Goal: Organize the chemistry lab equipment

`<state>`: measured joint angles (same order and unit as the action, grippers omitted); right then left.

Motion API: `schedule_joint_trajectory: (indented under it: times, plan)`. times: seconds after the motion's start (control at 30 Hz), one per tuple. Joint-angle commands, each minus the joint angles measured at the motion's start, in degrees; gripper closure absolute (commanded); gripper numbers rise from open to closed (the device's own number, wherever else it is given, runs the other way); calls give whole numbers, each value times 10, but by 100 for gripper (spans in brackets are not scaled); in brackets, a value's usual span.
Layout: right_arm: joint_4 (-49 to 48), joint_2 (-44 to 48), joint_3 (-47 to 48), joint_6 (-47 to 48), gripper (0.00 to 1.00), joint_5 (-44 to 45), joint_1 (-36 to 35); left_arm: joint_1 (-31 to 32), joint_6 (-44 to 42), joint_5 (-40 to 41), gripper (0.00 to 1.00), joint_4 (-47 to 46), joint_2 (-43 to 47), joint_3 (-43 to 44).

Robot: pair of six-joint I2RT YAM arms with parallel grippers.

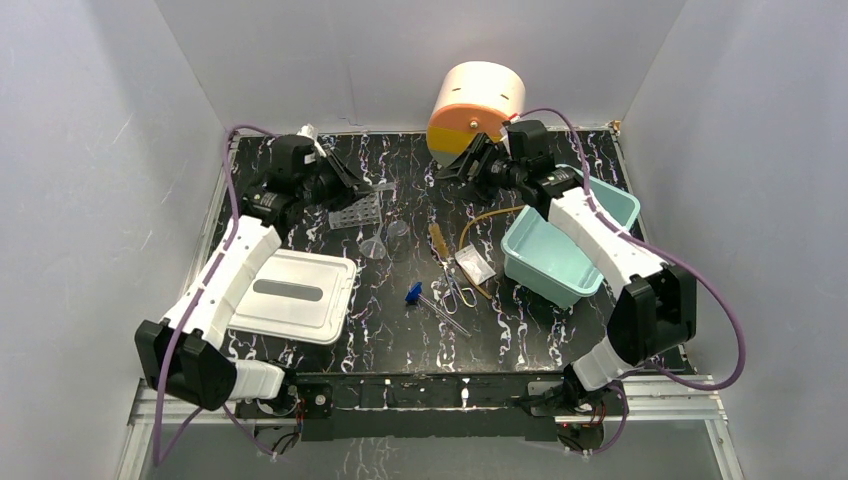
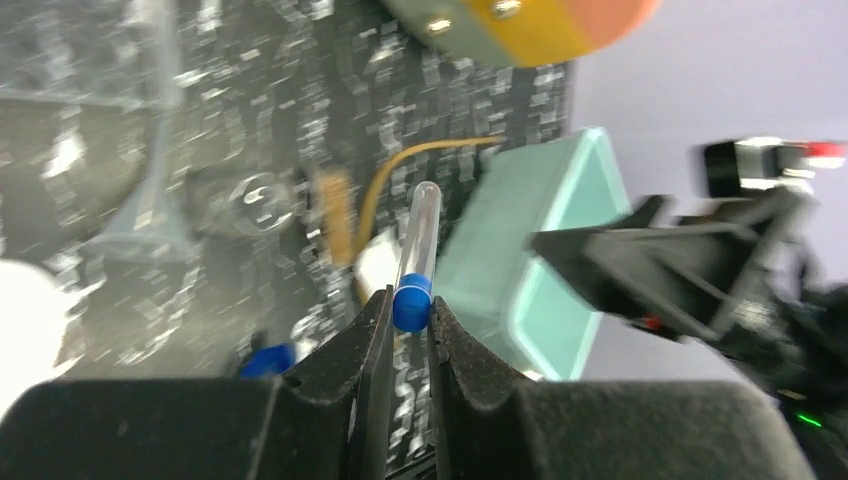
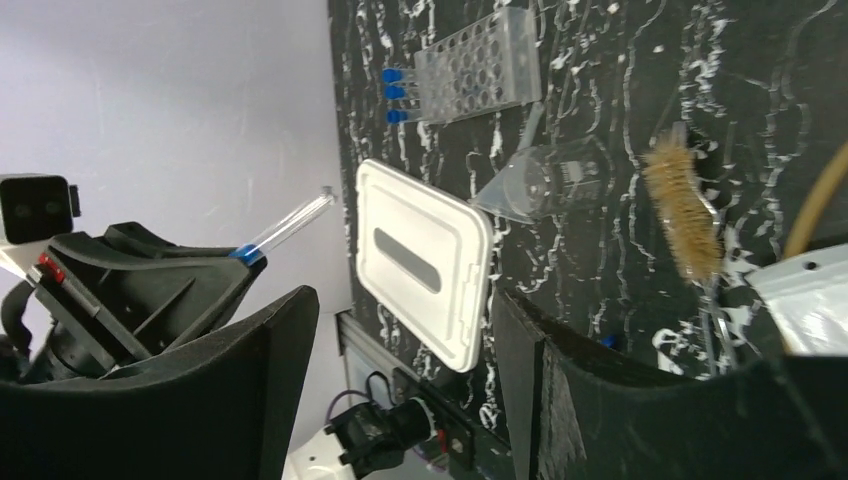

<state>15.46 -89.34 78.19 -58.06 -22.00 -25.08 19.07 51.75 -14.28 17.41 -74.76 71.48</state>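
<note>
My left gripper [image 1: 358, 183] [image 2: 408, 305] is shut on the blue cap of a clear tube [image 2: 422, 230] and holds it above the table, beside the clear grid rack [image 1: 360, 211] [image 3: 475, 70]. The rack holds blue-capped tubes [image 3: 395, 95]. My right gripper [image 1: 455, 165] [image 3: 405, 310] is open and empty, just in front of the drawer unit. On the table lie a clear funnel [image 1: 375, 246] [image 3: 530, 185], a brush [image 1: 437, 240] [image 3: 685, 205], tan tubing [image 1: 490, 214] [image 2: 400, 165], a small clear bag [image 1: 475, 265], scissors [image 1: 458, 291] and a blue-headed tool with a thin rod.
The cream-and-orange drawer unit [image 1: 477, 105] stands at the back centre. A teal bin [image 1: 565, 245] [image 2: 530, 260] sits under the right arm. A white lid [image 1: 295, 295] [image 3: 420, 260] lies at the front left. White walls close in the sides and back.
</note>
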Motion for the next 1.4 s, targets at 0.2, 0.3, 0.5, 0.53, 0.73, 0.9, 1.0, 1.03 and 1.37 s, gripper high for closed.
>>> schedule_joint_trajectory:
  times: [0.2,0.3,0.5,0.53,0.73,0.9,1.0,1.03,1.37]
  plan:
    - [44,60,-4,106,29,90,3,-3,-148,123,91,370,-132,154]
    - [45,66,-11,109,29,92,3,-3,-165,144,92,389,-168,191]
    - [49,73,-22,115,30,92,3,-3,-201,182,91,441,-250,293]
    - [50,74,-23,116,29,92,3,-3,-205,187,91,449,-261,305]
    - [60,73,-14,135,30,95,2,-6,-217,225,91,464,-309,349]
    - [54,74,-26,133,30,93,1,-17,-233,234,91,485,-354,408]
    - [51,72,-28,132,30,94,1,-18,-241,232,91,488,-378,440]
    - [50,71,-27,133,30,95,1,-20,-243,234,91,486,-382,441]
    - [40,71,-31,137,30,97,1,-32,-261,253,91,501,-415,461]
